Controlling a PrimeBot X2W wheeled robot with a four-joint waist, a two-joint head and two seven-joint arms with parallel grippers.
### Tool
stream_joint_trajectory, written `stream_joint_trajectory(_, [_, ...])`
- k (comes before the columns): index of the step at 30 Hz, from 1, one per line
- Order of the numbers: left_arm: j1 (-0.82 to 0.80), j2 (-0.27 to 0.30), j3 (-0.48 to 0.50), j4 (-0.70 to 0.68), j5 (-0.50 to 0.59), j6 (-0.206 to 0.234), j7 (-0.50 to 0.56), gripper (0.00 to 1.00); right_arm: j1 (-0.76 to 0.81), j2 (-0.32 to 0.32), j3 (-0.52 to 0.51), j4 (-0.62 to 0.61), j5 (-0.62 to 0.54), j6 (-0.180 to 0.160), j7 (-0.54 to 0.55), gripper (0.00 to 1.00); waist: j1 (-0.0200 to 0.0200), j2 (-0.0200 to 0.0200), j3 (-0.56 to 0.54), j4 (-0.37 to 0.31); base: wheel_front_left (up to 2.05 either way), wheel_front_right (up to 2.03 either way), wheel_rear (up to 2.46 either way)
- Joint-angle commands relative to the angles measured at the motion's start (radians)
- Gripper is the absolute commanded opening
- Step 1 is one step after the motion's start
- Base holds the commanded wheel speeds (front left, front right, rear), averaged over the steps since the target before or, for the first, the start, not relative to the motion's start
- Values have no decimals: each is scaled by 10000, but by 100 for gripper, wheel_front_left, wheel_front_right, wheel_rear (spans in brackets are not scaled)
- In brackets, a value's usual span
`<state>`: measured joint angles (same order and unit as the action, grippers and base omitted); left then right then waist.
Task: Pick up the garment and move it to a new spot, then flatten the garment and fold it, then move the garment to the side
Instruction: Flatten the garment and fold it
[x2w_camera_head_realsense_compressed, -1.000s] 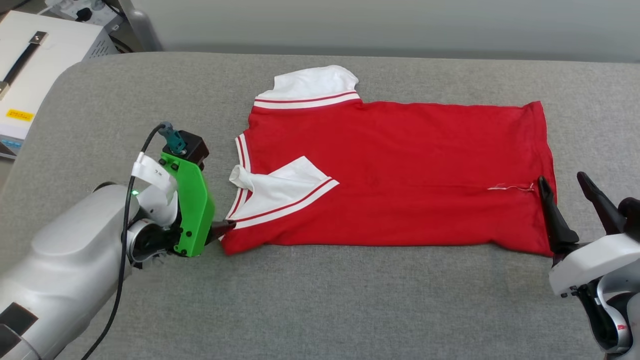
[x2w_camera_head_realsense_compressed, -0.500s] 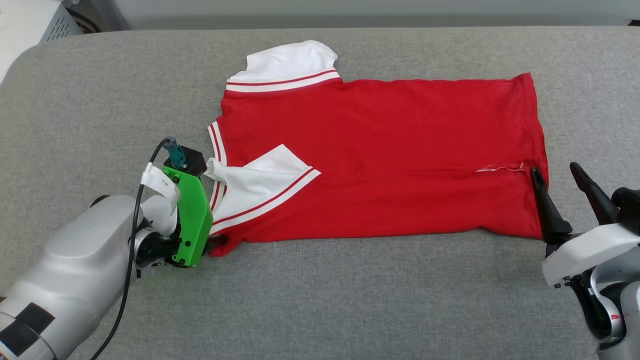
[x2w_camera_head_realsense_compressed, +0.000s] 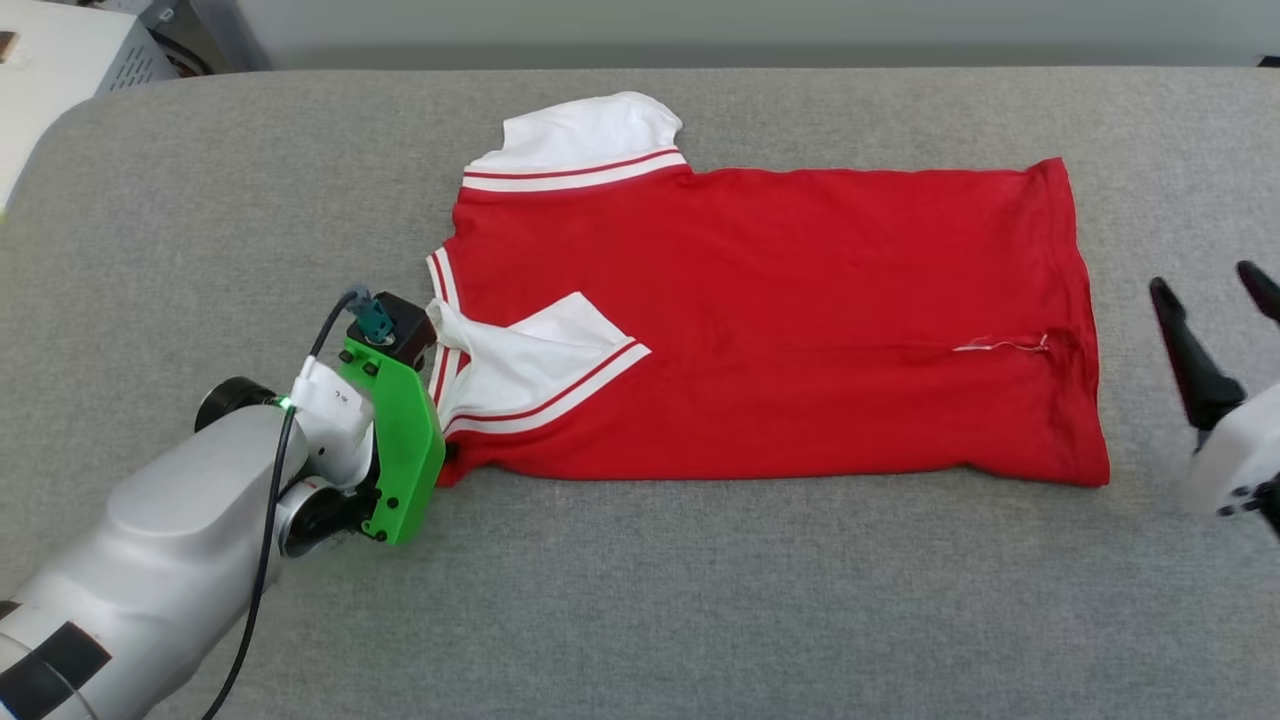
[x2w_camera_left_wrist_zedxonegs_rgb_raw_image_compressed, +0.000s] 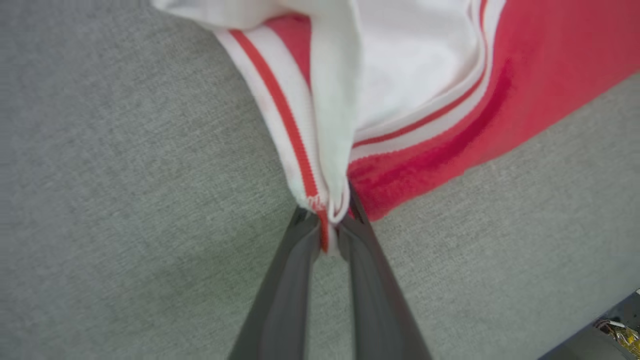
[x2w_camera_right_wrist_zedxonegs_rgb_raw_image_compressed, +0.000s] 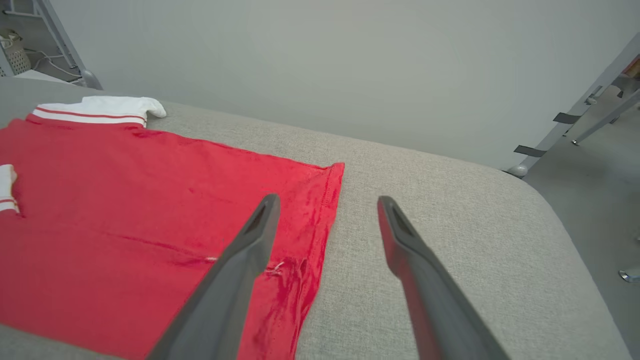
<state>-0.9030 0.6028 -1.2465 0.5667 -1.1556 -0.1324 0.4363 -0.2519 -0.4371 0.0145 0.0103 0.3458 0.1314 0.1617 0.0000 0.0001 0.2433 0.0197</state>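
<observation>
The garment (x2w_camera_head_realsense_compressed: 800, 320), a red T-shirt with white sleeves and striped trim, lies flat on the grey padded table (x2w_camera_head_realsense_compressed: 700, 600), collar to the left and hem to the right. One white sleeve is folded onto the red front. My left gripper (x2w_camera_head_realsense_compressed: 450, 458) sits at the garment's near-left corner, its tips mostly hidden behind the green mount. In the left wrist view the left gripper (x2w_camera_left_wrist_zedxonegs_rgb_raw_image_compressed: 330, 227) is shut on the striped collar edge of the garment (x2w_camera_left_wrist_zedxonegs_rgb_raw_image_compressed: 550, 75). My right gripper (x2w_camera_head_realsense_compressed: 1205, 280) stands open to the right of the hem, apart from it. In the right wrist view the right gripper (x2w_camera_right_wrist_zedxonegs_rgb_raw_image_compressed: 328, 200) hovers above the garment (x2w_camera_right_wrist_zedxonegs_rgb_raw_image_compressed: 150, 210) hem and the bare table.
A white box (x2w_camera_head_realsense_compressed: 40, 60) stands beyond the table's far-left corner. Grey metal frame legs (x2w_camera_right_wrist_zedxonegs_rgb_raw_image_compressed: 575, 120) stand on the floor past the table's right end. A plain wall runs behind the table. Bare grey surface lies in front of the garment.
My left gripper has shut on the garment's collar corner. My right gripper has come off the hem and moved right, still open. The head camera has shifted.
</observation>
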Motion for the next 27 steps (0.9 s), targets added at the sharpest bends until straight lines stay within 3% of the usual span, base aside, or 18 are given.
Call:
stream_joint_trajectory(1, [-20, 129, -35, -105, 90, 19, -198, 0, -210, -299, 68, -56, 248, -7, 518, 100, 0, -1, -79, 100, 0, 0, 0])
stream_joint_trajectory(7, [-23, 513, -16, -722, 158, 18, -968, 0, -567, -1843, 732, -32, 1535, -7, 3711, 100, 0, -1, -51, 221, 0, 0, 0])
stream_joint_trajectory(13, [-72, 586, -128, -1102, 516, 18, -1221, 0, -905, -2694, 1588, 318, 2997, -7, 6186, 100, 0, -1, 158, 450, 0, 0, 0])
stream_joint_trajectory(17, [-233, 515, -164, -1239, 667, 18, -1344, 0, -1142, -2739, 2036, 915, 3342, -7, 6634, 100, 0, -1, 382, 628, 0, 0, 0])
stream_joint_trajectory(27, [-518, 318, -232, -1322, 940, 18, -1614, 0, -1358, -1863, 3266, 2833, 3441, -7, 6031, 100, 0, -1, 882, 907, 0, 0, 0])
